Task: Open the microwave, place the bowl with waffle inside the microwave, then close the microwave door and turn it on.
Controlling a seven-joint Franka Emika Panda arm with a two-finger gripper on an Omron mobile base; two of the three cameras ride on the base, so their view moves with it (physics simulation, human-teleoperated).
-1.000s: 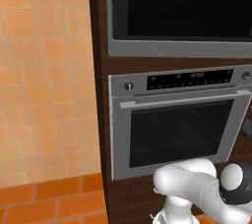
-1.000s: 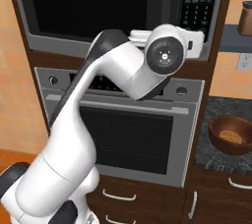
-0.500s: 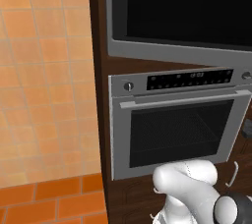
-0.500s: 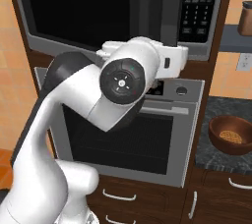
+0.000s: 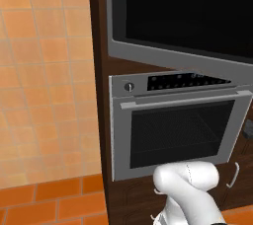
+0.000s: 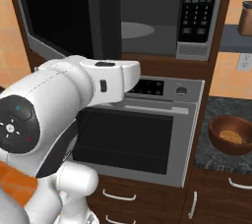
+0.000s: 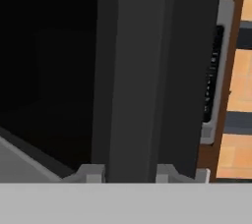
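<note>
Fingers of the gripper pinched tight on the broad grey handle of the microwave door, one on each side, likely to swing it wide. Past the fingers, big black glass door partly open, microwave hollow behind it. Far off beside the fingers, bowl with waffle sitting on the dark counter, small, round, brown, golden grid inside.

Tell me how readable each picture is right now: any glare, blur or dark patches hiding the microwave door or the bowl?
Left base view: sharp and evenly lit, the microwave door plain black glass without glare. Right base view: the arm's white shell blocks the lower left; the microwave cavity is dim but readable, the bowl with waffle clear. Hand view: very close and soft, the door's grey handle beside a dark area too murky to read.
</note>
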